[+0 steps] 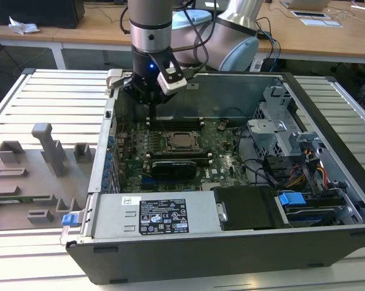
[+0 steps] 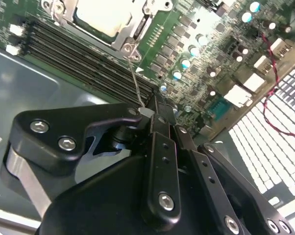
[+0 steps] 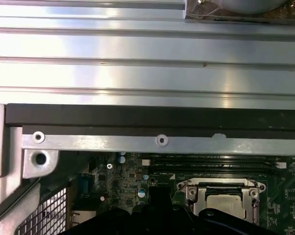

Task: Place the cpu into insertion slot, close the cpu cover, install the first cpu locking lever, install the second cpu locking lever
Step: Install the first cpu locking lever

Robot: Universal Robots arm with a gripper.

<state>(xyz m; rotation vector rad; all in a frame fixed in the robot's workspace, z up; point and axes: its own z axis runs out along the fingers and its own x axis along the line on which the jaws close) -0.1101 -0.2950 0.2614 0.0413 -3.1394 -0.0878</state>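
The gripper (image 2: 151,113) has its fingers drawn together, and the free end of a thin wire locking lever (image 2: 136,81) meets their tips, so it appears pinched there (the contact itself is small and partly hidden). In the exterior view the gripper (image 1: 152,114) hangs just beside the insertion slot (image 1: 171,136), on its far side from the camera. The long black memory slots (image 2: 84,54) run between the fingertips and the slot. The lever's other end is anchored at a corner of the slot. Over the slot lies the cpu cover (image 2: 133,40), folded flat, and the cpu (image 2: 106,14) sits seated inside its cut-out; the first wrist view shows the same cpu (image 3: 226,204) framed by metal.

The likely risk is the lever: being springy and gripped only at its tip, it could slip out and snap back, or miss its catch beside the slot, leaving the cover unclamped.
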